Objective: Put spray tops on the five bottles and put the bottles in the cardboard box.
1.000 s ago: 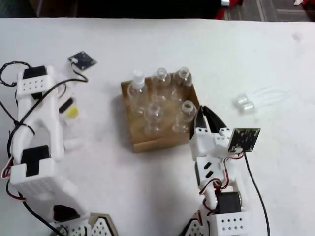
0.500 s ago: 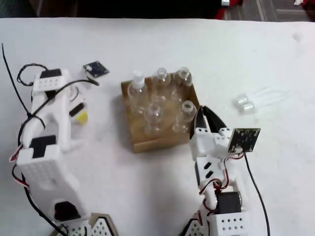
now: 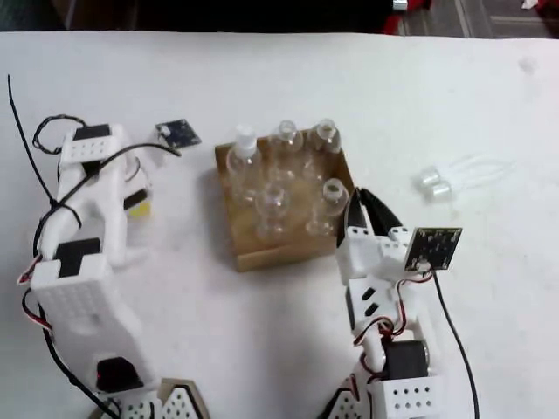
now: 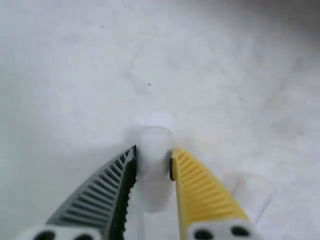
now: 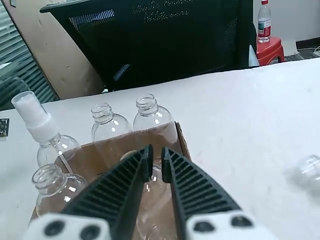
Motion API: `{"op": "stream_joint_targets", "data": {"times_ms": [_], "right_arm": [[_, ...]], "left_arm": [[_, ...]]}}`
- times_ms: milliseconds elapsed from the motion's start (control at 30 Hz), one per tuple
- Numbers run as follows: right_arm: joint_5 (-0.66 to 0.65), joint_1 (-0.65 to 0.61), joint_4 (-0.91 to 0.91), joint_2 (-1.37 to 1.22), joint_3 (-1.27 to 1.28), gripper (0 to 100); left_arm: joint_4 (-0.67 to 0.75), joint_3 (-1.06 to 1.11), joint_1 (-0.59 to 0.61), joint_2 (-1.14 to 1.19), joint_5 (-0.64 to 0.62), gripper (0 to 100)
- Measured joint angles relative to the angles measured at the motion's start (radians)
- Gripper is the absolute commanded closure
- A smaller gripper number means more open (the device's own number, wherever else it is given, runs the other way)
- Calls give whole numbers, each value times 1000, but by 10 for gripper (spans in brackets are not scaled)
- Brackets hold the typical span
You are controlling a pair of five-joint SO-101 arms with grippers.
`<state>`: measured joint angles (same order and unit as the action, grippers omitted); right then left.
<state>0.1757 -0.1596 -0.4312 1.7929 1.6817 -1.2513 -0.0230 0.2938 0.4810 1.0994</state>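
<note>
Beside the cardboard box (image 3: 253, 253), right gripper (image 5: 157, 150) sits nearly closed, empty; left gripper (image 4: 153, 152) clamps a spray top (image 4: 154, 137).

White table (image 3: 262, 78). Near middle: cardboard box (image 3: 262, 251), flat on surface. Right of box, well apart from it: two spray tops (image 3: 439, 188) lying side by side, touching or nearly so, tubes pointing right. Small faint mark (image 3: 525, 64) toward far right corner.
</note>
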Motion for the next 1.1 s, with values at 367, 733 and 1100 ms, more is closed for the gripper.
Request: {"op": "stream_joint_targets", "data": {"times_ms": [367, 733, 1100], "right_arm": [[0, 0, 0, 0, 0, 981], [0, 0, 0, 0, 0, 981], [0, 0, 0, 0, 0, 981]], "left_arm": [[-218, -89, -5, -55, 5, 979], [-520, -250, -180, -482, -384, 979], [-451, -252, -529, -842, -1003, 979]]}}
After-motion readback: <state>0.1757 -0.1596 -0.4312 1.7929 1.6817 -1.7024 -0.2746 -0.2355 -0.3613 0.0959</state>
